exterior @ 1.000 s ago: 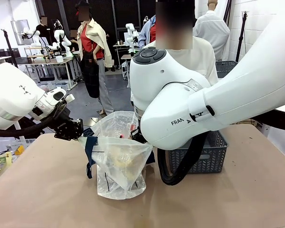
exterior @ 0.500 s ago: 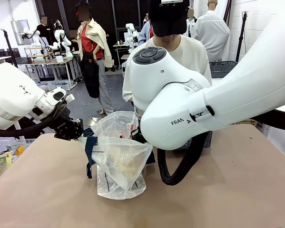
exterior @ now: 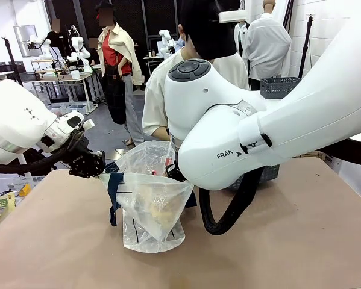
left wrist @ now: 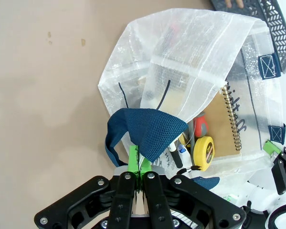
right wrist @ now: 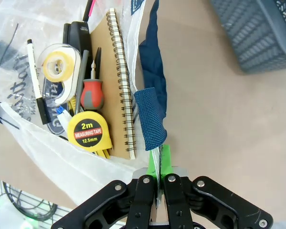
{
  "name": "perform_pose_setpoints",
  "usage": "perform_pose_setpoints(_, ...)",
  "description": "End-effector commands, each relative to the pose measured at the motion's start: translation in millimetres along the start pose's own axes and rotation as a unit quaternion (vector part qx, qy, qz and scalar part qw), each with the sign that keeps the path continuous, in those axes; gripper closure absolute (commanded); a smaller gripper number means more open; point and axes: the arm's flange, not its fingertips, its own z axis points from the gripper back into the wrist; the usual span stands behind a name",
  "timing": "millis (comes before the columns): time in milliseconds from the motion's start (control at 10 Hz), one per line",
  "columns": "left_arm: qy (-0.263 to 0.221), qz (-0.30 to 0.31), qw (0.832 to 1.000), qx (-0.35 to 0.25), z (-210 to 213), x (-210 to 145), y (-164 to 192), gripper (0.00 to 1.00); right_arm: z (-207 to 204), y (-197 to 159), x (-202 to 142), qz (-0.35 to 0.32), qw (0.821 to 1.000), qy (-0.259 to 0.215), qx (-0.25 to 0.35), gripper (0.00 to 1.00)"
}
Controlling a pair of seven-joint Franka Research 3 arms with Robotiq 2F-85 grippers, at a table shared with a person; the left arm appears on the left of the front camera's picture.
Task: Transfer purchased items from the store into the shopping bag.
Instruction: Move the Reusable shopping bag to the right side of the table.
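Front view: person point(exterior: 163, 90) leaned toward bag point(exterior: 153, 208).

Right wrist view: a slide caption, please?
Right gripper shut on navy handle of translucent white plastic bag; yellow tape measure, brown spiral notebook inside.

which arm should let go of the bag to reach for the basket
Right, probably. Right gripper and left gripper are both shut on bag handles, but the basket sits on the right arm's side, just beyond its gripper; the left is across the bag.
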Motion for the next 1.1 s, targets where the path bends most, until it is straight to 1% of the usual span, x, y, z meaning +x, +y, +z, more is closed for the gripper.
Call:
perform_pose_setpoints(0,0.009,0.000,1.000,-0.019,-10.3,-2.5,-14.5,1.00,-2.0,14.0,4.4,0.017,1.000,-0.006,-0.008,1.00)
perform_pose_setpoints(200,0.031,0.015,0.997,-0.064,-19.7,-5.4,-32.9,1.00,-3.5,37.3,7.9,0.038,0.999,-0.011,0.002,1.00)
perform_pose_setpoints(300,0.052,0.019,0.995,-0.081,-22.7,-7.0,-38.5,1.00,-1.5,47.9,8.0,0.054,0.998,-0.005,0.015,1.00)
perform_pose_setpoints(500,0.068,0.041,0.991,-0.107,-23.8,-7.2,-42.3,1.00,0.8,64.6,13.5,0.075,0.997,-0.006,0.026,1.00)
perform_pose_setpoints(800,0.078,0.082,0.982,-0.148,-21.3,1.3,-41.6,1.00,3.9,90.1,17.9,0.127,0.991,0.006,0.041,1.00)
perform_pose_setpoints(900,0.076,0.106,0.977,-0.167,-19.2,7.6,-39.5,1.00,4.1,96.6,18.9,0.152,0.987,0.010,0.043,1.00)
perform_pose_setpoints(1000,0.068,0.126,0.974,-0.173,-19.1,10.3,-37.5,1.00,4.7,100.6,19.0,0.166,0.985,0.015,0.044,1.00)
